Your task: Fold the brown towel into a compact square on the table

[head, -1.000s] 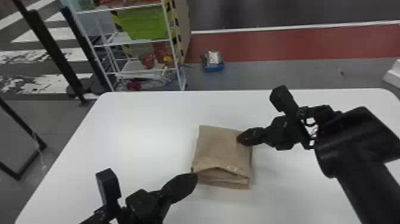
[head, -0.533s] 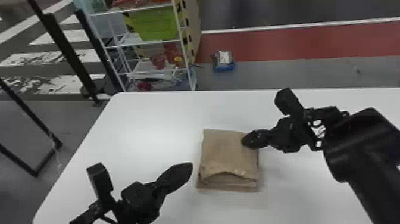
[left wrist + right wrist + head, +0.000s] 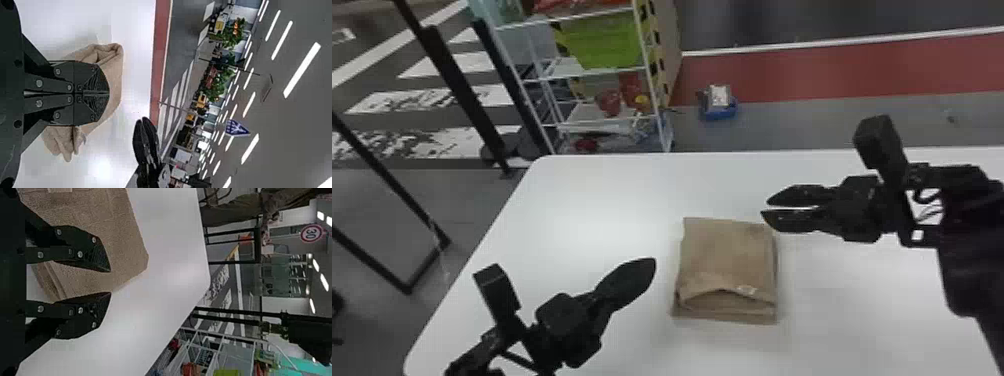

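Observation:
The brown towel [image 3: 727,260] lies folded into a thick, nearly square stack, its near edge bulging into a small arch. My left gripper [image 3: 652,265] is to the left of the towel, apart from it. In the left wrist view my left gripper [image 3: 109,93] is shut with its fingers together, the towel [image 3: 115,74] beyond them. My right gripper [image 3: 766,207] stands at the towel's far right corner with its fingers parted. Seen from the right wrist, the right gripper [image 3: 110,282] is open, with the towel [image 3: 125,246] behind its fingers and nothing held.
The white table [image 3: 592,210] extends around the towel. Beyond its far left edge stands a white wire shelf [image 3: 602,120] with a green bin [image 3: 604,42]. A blue item [image 3: 718,111] rests on the floor behind the table.
My right gripper has opened and risen off the towel's far right corner. My left gripper has drawn back from the towel's near left side. The head view has shifted.

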Controlling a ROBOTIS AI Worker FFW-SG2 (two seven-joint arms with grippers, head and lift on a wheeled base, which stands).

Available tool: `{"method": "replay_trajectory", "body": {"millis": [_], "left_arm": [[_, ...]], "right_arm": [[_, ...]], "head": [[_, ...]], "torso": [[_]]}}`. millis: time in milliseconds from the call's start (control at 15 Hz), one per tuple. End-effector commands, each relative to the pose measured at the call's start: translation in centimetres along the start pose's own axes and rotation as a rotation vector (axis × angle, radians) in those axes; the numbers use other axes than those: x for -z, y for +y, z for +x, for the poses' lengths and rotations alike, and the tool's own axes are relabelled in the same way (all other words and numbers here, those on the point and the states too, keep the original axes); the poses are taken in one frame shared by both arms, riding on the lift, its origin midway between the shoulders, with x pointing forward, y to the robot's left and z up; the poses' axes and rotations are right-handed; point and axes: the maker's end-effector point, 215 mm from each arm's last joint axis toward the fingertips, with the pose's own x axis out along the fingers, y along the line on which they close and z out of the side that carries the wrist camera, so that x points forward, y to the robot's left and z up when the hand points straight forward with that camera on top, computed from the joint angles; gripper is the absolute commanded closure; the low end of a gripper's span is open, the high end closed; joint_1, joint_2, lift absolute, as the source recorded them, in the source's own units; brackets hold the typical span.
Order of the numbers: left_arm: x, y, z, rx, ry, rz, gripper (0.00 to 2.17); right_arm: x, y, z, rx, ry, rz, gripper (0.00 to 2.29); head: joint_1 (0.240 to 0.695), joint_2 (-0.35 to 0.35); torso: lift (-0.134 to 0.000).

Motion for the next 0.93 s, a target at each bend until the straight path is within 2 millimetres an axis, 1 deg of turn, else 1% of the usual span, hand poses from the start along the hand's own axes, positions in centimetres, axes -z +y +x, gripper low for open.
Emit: {"method": "replay_trajectory", "body": {"millis": [0, 67, 133, 200, 267, 333, 467, 533, 600, 667, 733, 800, 867], "left_arm": [[-2.7, 0.4, 1.0, -0.046, -0.053, 0.045, 1.62], [-3.9, 1.4, 1.6, -0.089, -0.072, 0.073, 0.99], [-5.1, 2.3, 1.9, -0.121, -0.094, 0.086, 0.32], [-5.7, 3.1, 2.1, -0.153, -0.108, 0.09, 0.11], [-6.8, 4.0, 2.2, -0.192, -0.129, 0.103, 0.1], [-7.4, 4.1, 2.6, -0.216, -0.131, 0.136, 0.1], [-7.7, 4.2, 3.2, -0.252, -0.141, 0.131, 0.1], [-7.5, 4.3, 3.7, -0.277, -0.135, 0.137, 0.1], [-6.8, 4.5, 4.2, -0.302, -0.12, 0.145, 0.1], [-6.8, 4.6, 4.7, -0.319, -0.136, 0.154, 0.1], [-7.3, 4.5, 5.0, -0.345, -0.176, 0.194, 0.1], [-8.4, 4.6, 4.9, -0.377, -0.23, 0.23, 0.1], [-8.5, 4.7, 4.9, -0.39, -0.252, 0.24, 0.1]], "right_arm": [[-1.2, -0.9, -3.7, 0.145, -0.047, 0.027, 0.05], [-2.3, -1.7, -5.5, 0.21, -0.093, 0.022, 0.05], [-2.9, -2.1, -7.3, 0.26, -0.153, 0.035, 0.05], [-3.5, -2.6, -9.0, 0.299, -0.203, 0.04, 0.06], [-3.7, -3.2, -10.6, 0.338, -0.243, 0.052, 0.06], [-3.8, -3.9, -12.4, 0.388, -0.274, 0.065, 0.06], [-3.1, -4.5, -15.1, 0.479, -0.301, 0.072, 0.06], [-2.6, -4.5, -16.1, 0.518, -0.304, 0.072, 0.06], [-1.6, -4.4, -17.1, 0.557, -0.302, 0.091, 0.06], [-1.0, -4.1, -17.9, 0.574, -0.314, 0.095, 0.06], [-0.2, -3.8, -18.6, 0.598, -0.311, 0.093, 0.06], [0.1, -3.3, -19.1, 0.611, -0.319, 0.085, 0.06], [0.9, -2.5, -19.5, 0.617, -0.323, 0.102, 0.06]], "head": [[0.695, 0.228], [0.695, 0.218], [0.695, 0.206], [0.695, 0.195], [0.695, 0.176], [0.695, 0.169], [0.695, 0.152], [0.695, 0.125], [0.695, 0.109], [0.695, 0.097], [0.695, 0.084], [0.695, 0.075], [0.695, 0.06]], "torso": [[-0.124], [-0.124], [-0.124], [-0.124], [-0.124], [-0.124], [-0.124], [-0.124], [-0.124], [-0.124], [-0.124], [-0.124], [-0.124]]}}
